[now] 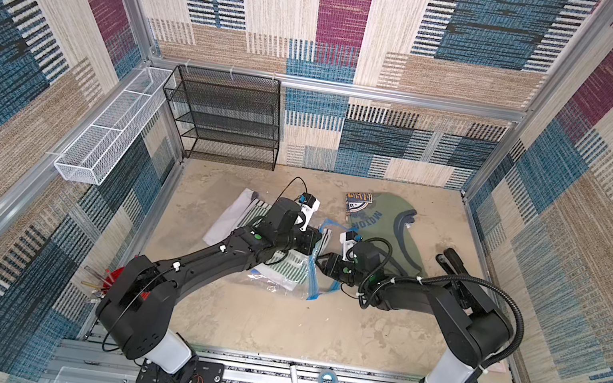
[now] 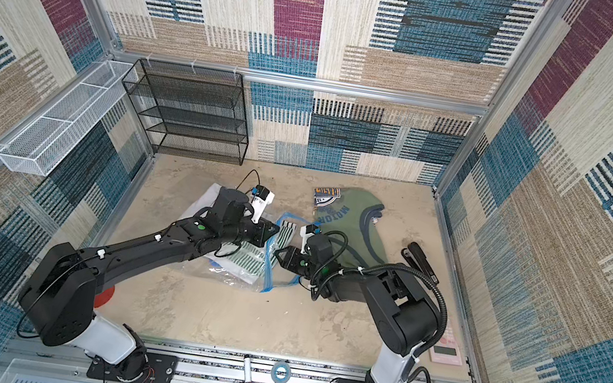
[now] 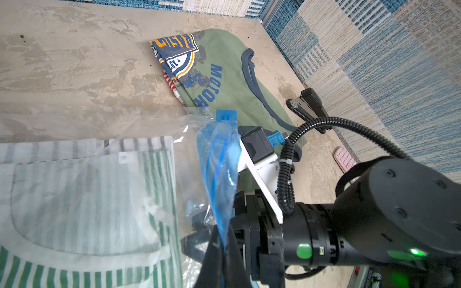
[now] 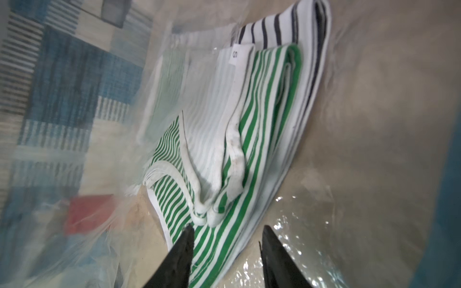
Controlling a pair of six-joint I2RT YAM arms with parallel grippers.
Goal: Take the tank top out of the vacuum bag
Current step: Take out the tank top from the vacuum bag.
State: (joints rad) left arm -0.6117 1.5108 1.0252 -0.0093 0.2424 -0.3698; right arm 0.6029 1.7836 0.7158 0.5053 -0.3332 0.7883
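The bag [image 1: 276,285] lies in the middle of the table [image 1: 273,330], with the green-striped tank top [image 4: 249,139] folded inside. The left gripper [image 3: 220,251] is clamped on its blue zip strip [image 3: 219,159], holding it up. The right gripper [image 4: 228,228] is inside the mouth, jaws apart astride the tank top's edge

Centre: your vacuum bag [image 1: 277,282], mid-table.
Inside it: the tank top [image 4: 249,162], folded, atop a second garment [image 4: 287,27].
Behind-right of it: a sleeveless shirt [image 1: 379,221], just beside.
Right of that: a stapler [image 1: 453,259], near the wall.
Back left: a mesh shelf [image 1: 224,119].
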